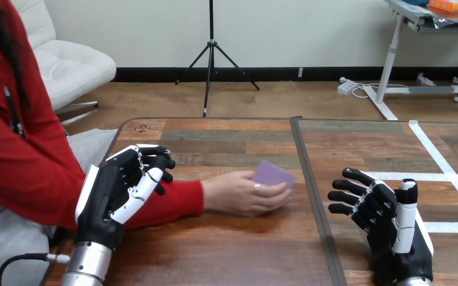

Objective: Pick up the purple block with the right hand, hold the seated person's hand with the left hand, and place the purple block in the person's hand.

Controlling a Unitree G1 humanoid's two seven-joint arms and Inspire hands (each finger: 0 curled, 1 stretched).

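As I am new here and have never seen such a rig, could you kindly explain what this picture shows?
The picture comes from a camera on a humanoid robot's head, looking down across a wooden table. The two black-and-white machine hands are the robot's own. Its left hand is at the left, by the forearm of a person seated at that side; it does not grip the forearm. Its right hand is at the right, fingers relaxed, holding nothing. Between them the person's hand rests on the table and holds a flat purple block. White tape lines mark the table's right part.
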